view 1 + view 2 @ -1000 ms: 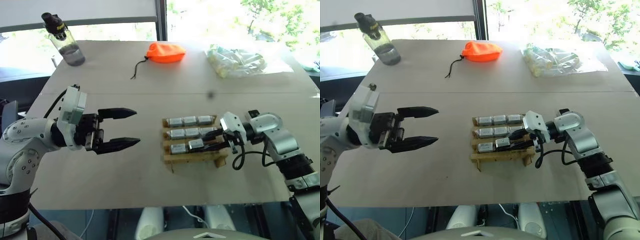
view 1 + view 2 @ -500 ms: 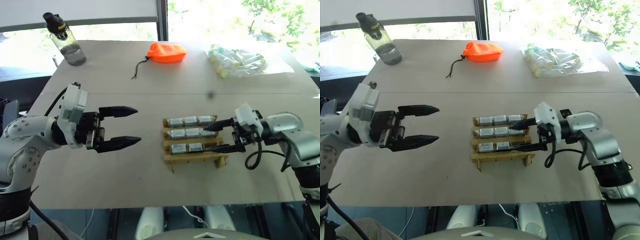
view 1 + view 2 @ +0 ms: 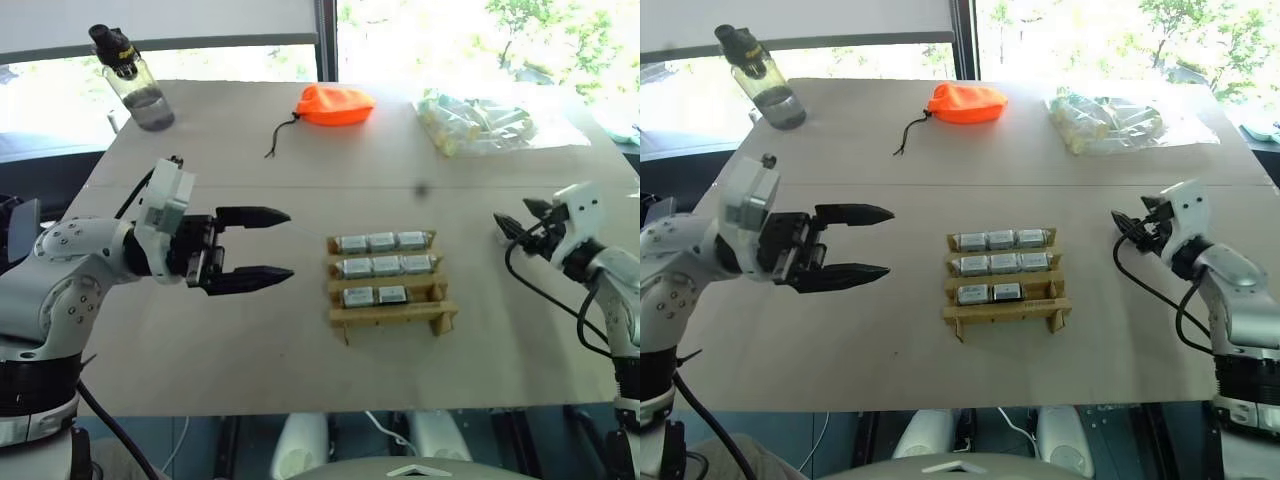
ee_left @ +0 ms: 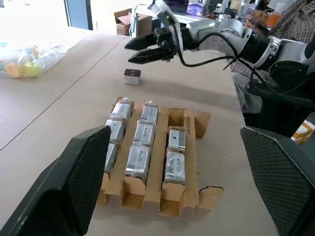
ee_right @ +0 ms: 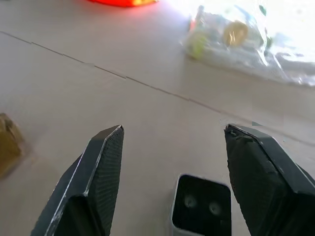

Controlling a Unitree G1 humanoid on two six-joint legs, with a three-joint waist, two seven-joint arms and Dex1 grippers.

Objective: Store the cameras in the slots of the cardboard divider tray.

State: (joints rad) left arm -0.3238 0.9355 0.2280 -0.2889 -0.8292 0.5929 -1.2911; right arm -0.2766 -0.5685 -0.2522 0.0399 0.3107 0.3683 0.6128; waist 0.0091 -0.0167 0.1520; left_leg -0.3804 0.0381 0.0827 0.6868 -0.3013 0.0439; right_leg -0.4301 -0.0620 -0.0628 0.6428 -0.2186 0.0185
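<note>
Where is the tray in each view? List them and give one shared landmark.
Left eye: tray at the centre of the table.
Right eye: tray at the centre of the table again.
Left wrist: tray close up, mid-picture.
Right wrist: a tan sliver at the picture's edge.
Landmark: the clear bag, at the table's far side.

We are looking over a pale wooden table [image 3: 250,380] standing against big windows [image 3: 450,30], where daylight is pouring in and green trees [image 3: 560,25] are showing outside. A white blind [image 3: 160,18] is hanging at the left.
</note>
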